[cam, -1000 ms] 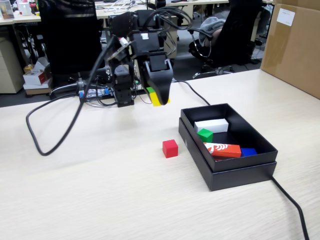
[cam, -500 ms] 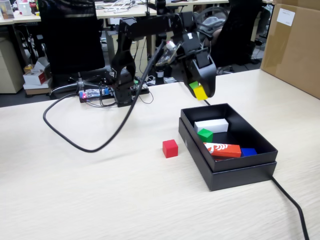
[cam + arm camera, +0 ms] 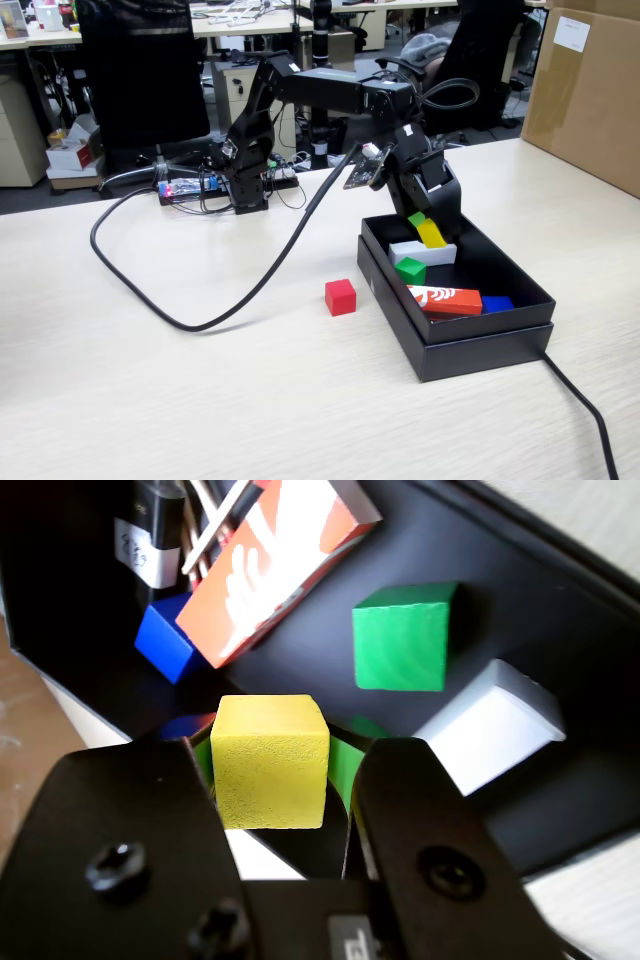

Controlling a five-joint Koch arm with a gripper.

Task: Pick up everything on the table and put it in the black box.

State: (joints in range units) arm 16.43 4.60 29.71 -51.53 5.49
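The gripper (image 3: 285, 770) clasps the yellow cube (image 3: 271, 760) low over the box's (image 3: 470, 345) far end, evidently for release; the red cube (image 3: 340, 296) waits on the table (image 3: 200, 400).

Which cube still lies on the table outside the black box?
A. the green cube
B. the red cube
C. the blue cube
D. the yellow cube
B: in the fixed view the red cube sits on the table left of the black box, while the gripper holds the yellow cube over the box, where the green cube lies.
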